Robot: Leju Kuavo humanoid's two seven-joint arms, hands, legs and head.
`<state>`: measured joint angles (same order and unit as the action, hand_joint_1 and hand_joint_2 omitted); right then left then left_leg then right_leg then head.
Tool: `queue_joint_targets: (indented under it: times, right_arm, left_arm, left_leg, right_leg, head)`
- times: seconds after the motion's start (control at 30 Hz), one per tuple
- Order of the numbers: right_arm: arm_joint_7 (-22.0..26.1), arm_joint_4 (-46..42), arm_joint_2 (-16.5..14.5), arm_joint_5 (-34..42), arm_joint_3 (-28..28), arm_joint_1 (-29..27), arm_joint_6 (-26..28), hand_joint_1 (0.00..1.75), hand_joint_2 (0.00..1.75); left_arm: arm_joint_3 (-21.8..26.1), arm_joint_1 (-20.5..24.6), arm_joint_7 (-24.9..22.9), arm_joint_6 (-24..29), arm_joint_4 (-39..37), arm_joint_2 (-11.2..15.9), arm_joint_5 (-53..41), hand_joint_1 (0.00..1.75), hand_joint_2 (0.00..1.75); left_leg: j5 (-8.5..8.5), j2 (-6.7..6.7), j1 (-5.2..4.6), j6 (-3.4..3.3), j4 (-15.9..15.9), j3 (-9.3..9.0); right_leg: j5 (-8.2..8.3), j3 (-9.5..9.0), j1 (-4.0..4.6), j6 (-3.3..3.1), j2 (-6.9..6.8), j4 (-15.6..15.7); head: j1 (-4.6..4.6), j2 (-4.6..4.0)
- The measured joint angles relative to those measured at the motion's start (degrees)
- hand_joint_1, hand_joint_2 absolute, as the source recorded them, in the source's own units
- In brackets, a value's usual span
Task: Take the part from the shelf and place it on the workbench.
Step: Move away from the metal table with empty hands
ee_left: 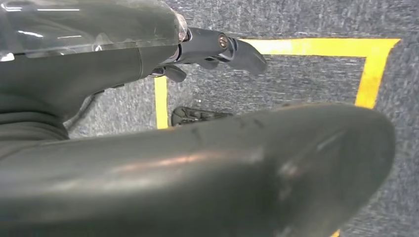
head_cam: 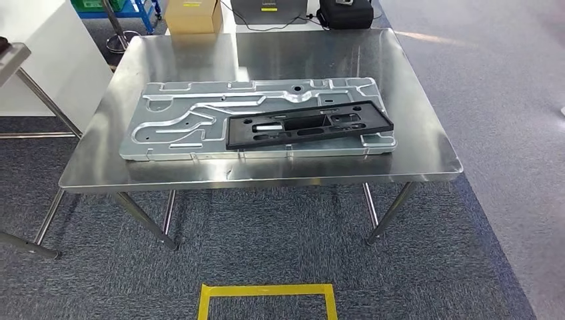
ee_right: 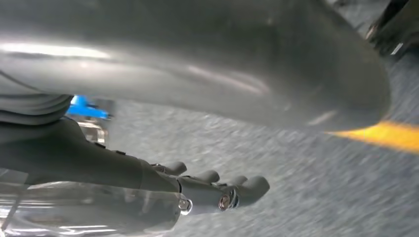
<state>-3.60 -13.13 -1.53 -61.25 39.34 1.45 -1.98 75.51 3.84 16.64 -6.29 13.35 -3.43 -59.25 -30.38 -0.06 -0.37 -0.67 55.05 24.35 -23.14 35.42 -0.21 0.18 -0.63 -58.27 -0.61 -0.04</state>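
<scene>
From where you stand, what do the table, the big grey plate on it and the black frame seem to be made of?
Table: probably stainless steel, polished; its top mirrors the room and the light.
Grey plate: looks like cast or pressed light metal, perhaps aluminium, matte; it has raised ribs and channels and a dull sheen.
Black frame: likely moulded plastic, matte, with cut-out slots and no glare; I cannot be certain.

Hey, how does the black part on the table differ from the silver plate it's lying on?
The black part is a dark, matte, narrow frame with open slots; the silver plate is pale, shiny metal with raised ribs. The black part is shorter and lies at a slight angle over the plate's right half, while the plate sits squarely on the steel table. Both lie flat.
</scene>
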Motion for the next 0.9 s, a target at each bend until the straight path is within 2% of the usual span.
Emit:
queue_joint_targets:
  times: [0.03, 0.07, 0.13, 0.17, 0.2, 0.23, 0.27, 0.3, 0.33, 0.37, 0.4, 0.43, 0.5, 0.53, 0.57, 0.6, 0.67, 0.7, 0.73, 0.77, 0.8, 0.83, 0.87, 0.9]
  right_arm:
    - [0.5, 0.2, -0.1, -0.5, -0.2, 0.2, 0.2, 0.0, 0.0]
    - [0.9, 0.3, -0.2, -1.0, -0.5, 0.3, 0.6, 0.0, 0.0]
    - [1.1, 0.5, -0.2, -1.8, -0.9, 0.5, 1.3, 0.0, 0.0]
    - [0.9, 0.5, -0.2, -2.1, -1.0, 0.5, 1.5, 0.0, 0.0]
    - [0.6, 0.6, -0.1, -2.4, -1.2, 0.6, 1.6, 0.0, 0.0]
    - [0.1, 0.6, 0.0, -2.7, -1.3, 0.6, 1.4, 0.0, 0.0]
    - [-0.5, 0.7, 0.2, -3.0, -1.4, 0.7, 0.9, 0.0, 0.0]
    - [-1.3, 0.7, 0.4, -3.5, -1.6, 0.8, 0.2, 0.0, 0.0]
    - [-2.3, 0.8, 0.7, -4.0, -1.8, 0.9, -0.7, 0.0, 0.0]
    - [-3.4, 0.8, 1.1, -4.5, -2.1, 1.1, -1.7, 0.0, 0.0]
    - [-4.4, 0.9, 1.5, -5.0, -2.3, 1.2, -2.7, 0.0, 0.0]
    - [-5.2, 0.9, 1.8, -5.3, -2.5, 1.2, -3.5, 0.0, 0.0]
    - [-6.0, 1.1, 2.5, -5.7, -2.9, 1.1, -4.9, 0.0, 0.0]
    - [-6.1, 1.1, 2.8, -5.9, -3.1, 1.1, -5.4, 0.0, 0.0]
    - [-5.9, 1.2, 3.0, -6.1, -3.2, 1.1, -5.7, 0.0, 0.0]
    - [-5.4, 1.3, 3.2, -6.3, -3.4, 1.0, -5.7, 0.0, 0.0]
    - [-3.2, 1.3, 3.4, -6.5, -3.5, 0.9, -4.9, 0.0, 0.0]
    - [-1.9, 1.3, 3.4, -6.6, -3.5, 0.8, -4.3, 0.0, 0.0]
    - [-0.7, 1.3, 3.4, -6.7, -3.6, 0.8, -3.7, 0.0, 0.0]
    - [0.3, 1.3, 3.3, -6.8, -3.7, 0.9, -3.3, 0.0, 0.0]
    - [1.0, 1.3, 3.2, -6.9, -3.8, 0.9, -2.9, 0.0, 0.0]
    - [1.6, 1.3, 3.0, -6.9, -3.9, 1.0, -2.6, 0.0, 0.0]
    - [2.4, 1.3, 2.7, -6.8, -4.0, 1.1, -2.2, 0.0, 0.0]
    - [3.8, 1.3, 2.4, -6.5, -4.1, 1.3, -1.6, 0.0, 0.0]
  left_arm:
    - [-0.2, 0.0, 0.0, -0.1, -0.1, -0.4, -0.2, 0.0, 0.0]
    - [-0.4, 0.0, 0.0, -0.2, -0.2, -0.8, -0.4, 0.0, 0.0]
    - [-0.6, 0.1, 0.0, -0.3, -0.3, -1.5, -0.6, 0.0, 0.0]
    - [-0.8, 0.1, -0.1, -0.4, -0.4, -1.8, -0.8, 0.0, 0.0]
    - [-1.0, 0.1, -0.2, -0.4, -0.4, -2.2, -1.0, 0.0, 0.0]
    - [-1.1, 0.2, -0.4, -0.4, -0.5, -2.5, -1.2, 0.0, 0.0]
    - [-1.3, 0.3, -0.7, -0.3, -0.5, -2.8, -1.3, 0.0, 0.0]
    - [-1.4, 0.4, -0.9, -0.1, -0.6, -3.1, -1.3, 0.0, 0.0]
    - [-1.5, 0.5, -1.2, 0.0, -0.6, -3.3, -1.3, 0.0, 0.0]
    - [-1.5, 0.6, -1.3, 0.2, -0.6, -3.6, -1.2, 0.0, 0.0]
    - [-1.5, 0.7, -1.4, 0.3, -0.7, -3.9, -1.1, 0.0, 0.0]
    - [-1.5, 0.8, -1.4, 0.4, -0.7, -4.2, -1.0, 0.0, 0.0]
    - [-1.5, 0.9, -1.4, 0.6, -0.8, -4.6, -0.8, 0.0, 0.0]
    - [-1.5, 0.9, -1.4, 0.7, -0.9, -4.8, -0.8, 0.0, 0.0]
    - [-1.5, 0.8, -1.4, 0.8, -1.0, -5.0, -0.8, 0.0, 0.0]
    - [-1.5, 0.7, -1.4, 0.9, -1.0, -5.2, -0.9, 0.0, 0.0]
    - [-1.5, 0.6, -1.4, 1.1, -1.1, -5.4, -1.2, 0.0, 0.0]
    - [-1.5, 0.6, -1.4, 1.3, -1.1, -5.5, -1.4, 0.0, 0.0]
    - [-1.6, 0.6, -1.4, 1.4, -1.1, -5.5, -1.5, 0.0, 0.0]
    - [-1.6, 0.6, -1.4, 1.5, -1.1, -5.5, -1.6, 0.0, 0.0]
    - [-1.7, 0.7, -1.4, 1.6, -1.1, -5.5, -1.7, 0.0, 0.0]
    - [-1.7, 0.8, -1.4, 1.7, -1.1, -5.5, -1.7, 0.0, 0.0]
    - [-1.8, 0.9, -1.4, 1.8, -1.1, -5.4, -1.9, 0.0, 0.0]
    - [-1.9, 1.1, -1.3, 1.8, -1.1, -5.4, -2.2, 0.0, 0.0]
  left_leg:
    - [0.72, 0.17, 0.1, -0.45, -0.2, 0.45]
    - [1.52, 0.33, 0.24, -0.87, -0.4, 1.07]
    - [2.84, 0.52, 0.31, -1.36, -0.4, 2.71]
    - [3.49, 0.57, 0.32, -1.39, -0.2, 3.65]
    - [4.1, 0.62, 0.33, -1.31, 0.1, 4.62]
    - [4.67, 0.67, 0.36, -1.17, 0.4, 5.61]
    - [5.2, 0.71, 0.42, -0.99, 0.8, 6.66]
    - [5.66, 0.72, 0.47, -0.74, 1.3, 7.69]
    - [6.03, 0.72, 0.44, -0.46, 1.9, 8.64]
    - [6.36, 0.72, 0.41, -0.13, 2.5, 9.45]
    - [6.7, 0.74, 0.35, 0.23, 3.0, 10.02]
    - [7.09, 0.75, 0.33, 0.58, 3.2, 10.4]
    - [7.93, 0.76, 0.53, 1.34, 3.3, 10.92]
    - [7.57, 0.72, 0.67, 1.65, 3.6, 11.29]
    - [5.98, 0.68, 0.8, 1.89, 4.6, 11.88]
    - [3.29, 0.64, 0.93, 2.04, 6.8, 12.69]
    - [-2.94, 0.61, 1.0, 2.15, 13.5, 14.24]
    - [-4.53, 0.59, 1.01, 2.16, 16.8, 14.54]
    - [-4.39, 0.58, 0.99, 2.09, 18.8, 14.09]
    - [-3.02, 0.56, 0.95, 1.96, 19.2, 12.82]
    - [-1.11, 0.55, 0.84, 1.71, 17.4, 10.58]
    - [0.25, 0.54, 0.67, 1.3, 14.1, 7.47]
    - [0.38, 0.56, 0.43, 0.86, 9.5, 4.08]
    - [-0.34, 0.57, 0.2, 0.44, 5.1, 1.21]
  right_leg:
    - [-0.8, 0.31, -0.08, 0.34, 0.1, -0.5]
    - [-2.8, 0.85, -0.14, 0.66, 0.23, -2.0]
    - [-8.68, 2.41, -0.42, 1.22, 0.38, -7.8]
    - [-10.79, 3.1, -0.54, 1.49, 0.4, -11.4]
    - [-11.37, 3.35, -0.7, 1.74, 0.4, -14.2]
    - [-10.66, 2.98, -0.89, 1.96, 0.4, -15.6]
    - [-8.93, 1.64, -1.11, 2.14, 0.4, -15.1]
    - [-7.26, -0.76, -1.35, 2.32, 0.4, -12.6]
    - [-6.59, -3.84, -1.51, 2.44, 0.43, -8.7]
    - [-6.79, -6.83, -1.53, 2.37, 0.52, -4.4]
    - [-7.59, -8.89, -1.47, 2.17, 0.59, -1.2]
    - [-8.37, -9.83, -1.27, 1.81, 0.67, 0.7]
    - [-8.09, -9.31, -1.02, 0.8, 0.57, 1.4]
    - [-7.51, -8.78, -0.98, 0.29, 0.43, 1.4]
    - [-6.82, -8.09, -0.97, -0.27, 0.27, 1.5]
    - [-6.07, -7.22, -0.96, -0.72, 0.12, 1.5]
    - [-4.62, -5.28, -0.63, -1.24, 0.04, 1.4]
    - [-3.89, -4.24, -0.44, -1.32, 0.04, 1.3]
    - [-3.14, -3.11, -0.26, -1.35, 0.03, 1.2]
    - [-2.44, -1.99, -0.11, -1.34, 0.03, 0.9]
    - [-1.81, -0.97, 0.0, -1.29, 0.04, 0.7]
    - [-1.22, -0.11, 0.05, -1.21, 0.03, 0.4]
    - [-0.71, 0.51, 0.13, -1.05, 0.02, 0.2]
    - [-0.16, 0.97, 0.15, -0.82, -0.04, 0.0]
  head:
    - [0.0, 0.0]
    - [-0.03, 0.0]
    - [-0.09, 0.0]
    - [-0.09, 0.0]
    - [-0.09, 0.0]
    - [-0.09, 0.0]
    - [-0.09, 0.0]
    - [-0.09, 0.0]
    - [-0.09, 0.0]
    - [-0.05, 0.0]
    - [-0.03, 0.0]
    - [0.0, 0.0]
    - [-0.03, 0.0]
    - [0.0, 0.0]
    - [0.03, 0.0]
    - [0.13, 0.0]
    - [0.34, -0.01]
    - [0.4, -0.01]
    - [0.41, -0.01]
    - [0.43, -0.01]
    - [0.43, 0.0]
    - [0.43, 0.0]
    - [0.43, 0.0]
    - [0.42, 0.0]
